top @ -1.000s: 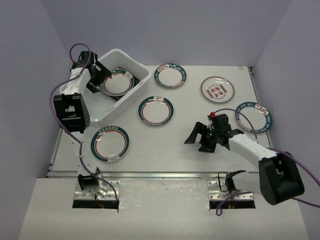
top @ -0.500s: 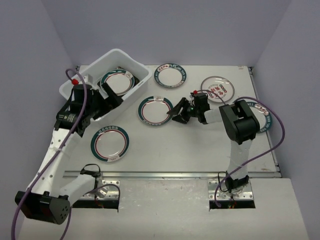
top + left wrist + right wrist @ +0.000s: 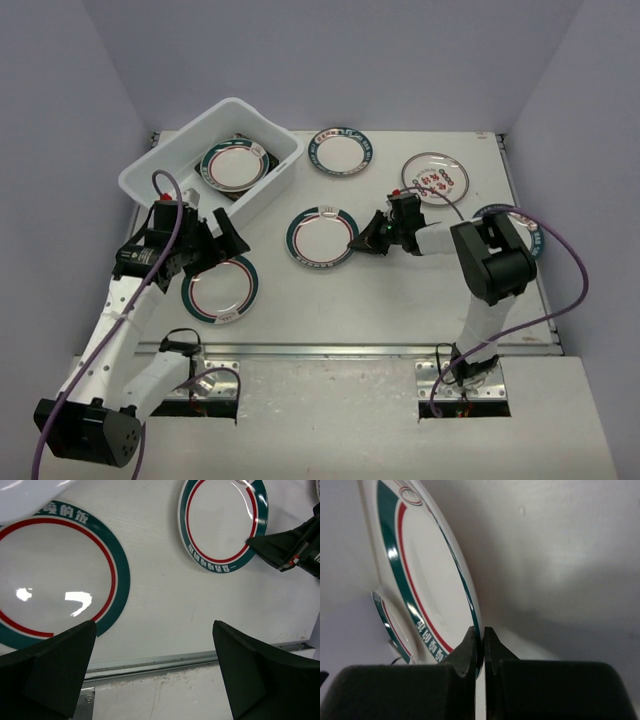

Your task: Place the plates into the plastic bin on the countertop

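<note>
The right gripper is pressed together on the right rim of the middle ringed plate. This plate lies on the bench near its centre, to the right of the plastic bin, which stands at the far left. Only a thin edge is pinched, so the plate is judged likely to pivot or slip. It should be raised slowly, carried left over the bin's rolled rim, and released only above the ringed plate already lying inside.

The left gripper is spread wide and holds nothing, hanging over the near-left ringed plate. Crowding of the two arms beside the bin should be avoided.

How deeply the rim is seated between the fingers cannot be told, nor whether the plate's far side is touching the bench. A dark plate under the one in the bin is mostly covered. The right-hand ringed plate is partly hidden behind the right arm.
</note>
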